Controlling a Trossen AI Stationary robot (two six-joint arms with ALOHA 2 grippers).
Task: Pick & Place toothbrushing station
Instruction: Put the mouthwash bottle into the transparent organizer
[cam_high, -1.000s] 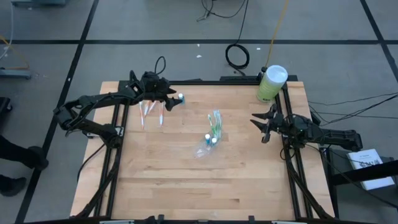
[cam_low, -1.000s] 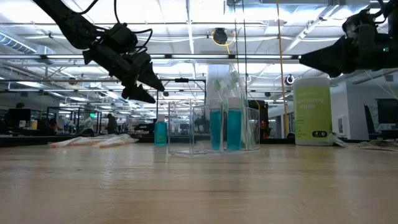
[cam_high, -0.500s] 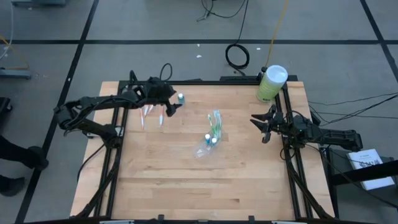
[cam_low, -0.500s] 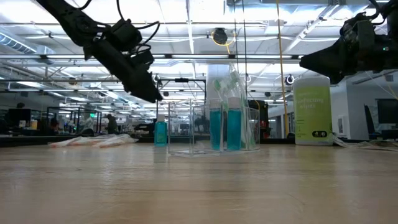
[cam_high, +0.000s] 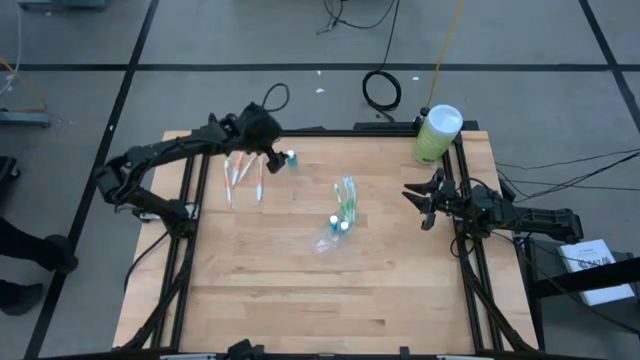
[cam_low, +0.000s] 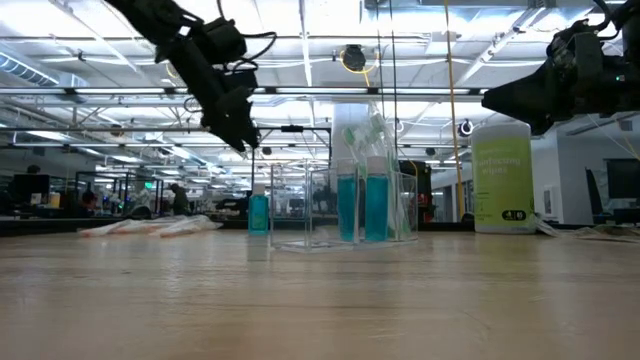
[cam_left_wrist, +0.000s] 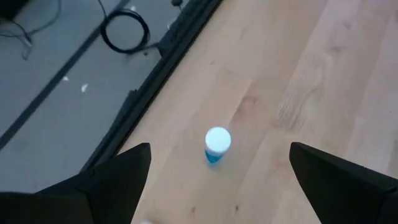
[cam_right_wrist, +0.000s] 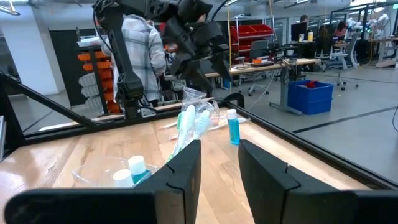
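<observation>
The left gripper (cam_high: 275, 157) hangs above the table's (cam_high: 300, 290) far edge with its fingers (cam_left_wrist: 118, 177) spread wide and empty; a small upright tube with a white cap (cam_left_wrist: 217, 145) stands directly below and between them. Just beside that gripper, on its arm's side, the pink-white toothbrushes (cam_high: 243, 176) lie flat on the wood. The right gripper (cam_high: 423, 205) waits at the table's right edge, its jaws narrowed with a slim gap, gripping nothing. Ahead of it lies the clear plastic holder (cam_high: 330, 238) with green-white toothbrushes (cam_high: 347, 196) and capped tubes (cam_high: 339, 223).
</observation>
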